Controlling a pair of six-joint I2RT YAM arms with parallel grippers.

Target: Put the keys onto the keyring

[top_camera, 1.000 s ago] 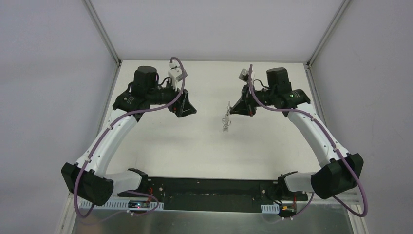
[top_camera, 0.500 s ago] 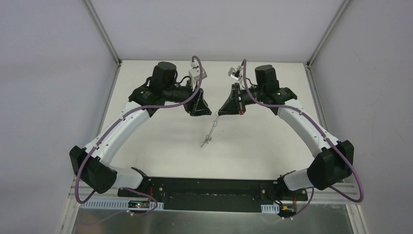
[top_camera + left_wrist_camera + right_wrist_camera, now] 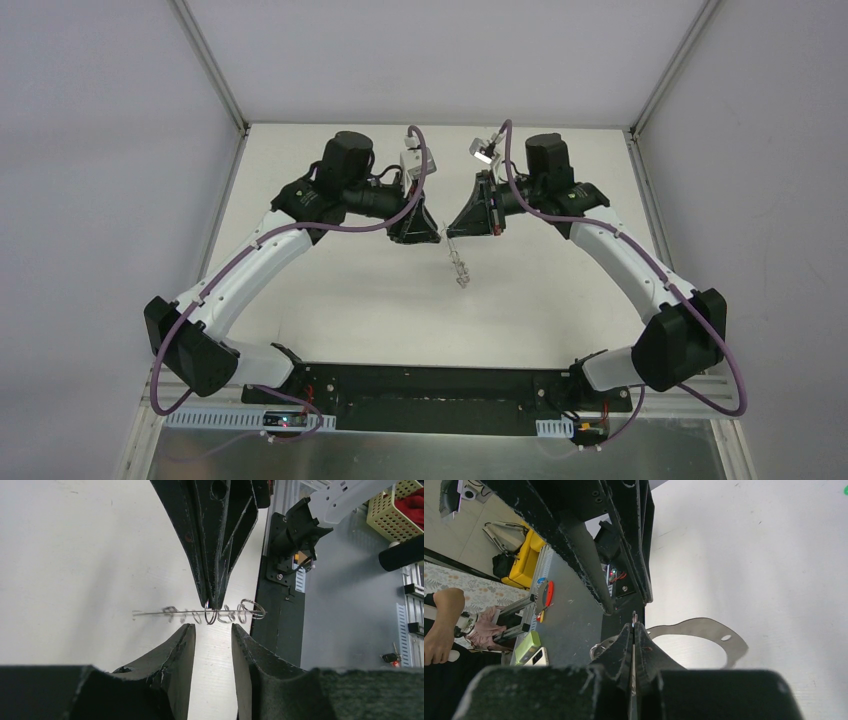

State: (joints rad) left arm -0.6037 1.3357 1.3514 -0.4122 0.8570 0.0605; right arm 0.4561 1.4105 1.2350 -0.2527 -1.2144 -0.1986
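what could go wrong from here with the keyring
The right end effector pinches the keyring only by its thin wire, above the table; it may twist or slip out. The left end effector, open, sits very near the right one; closing in, it could collide or miss the wire.

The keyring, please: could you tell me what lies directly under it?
Only bare table shows beneath the keyring, which hangs from the right gripper. The part pinched in that gripper is hidden.
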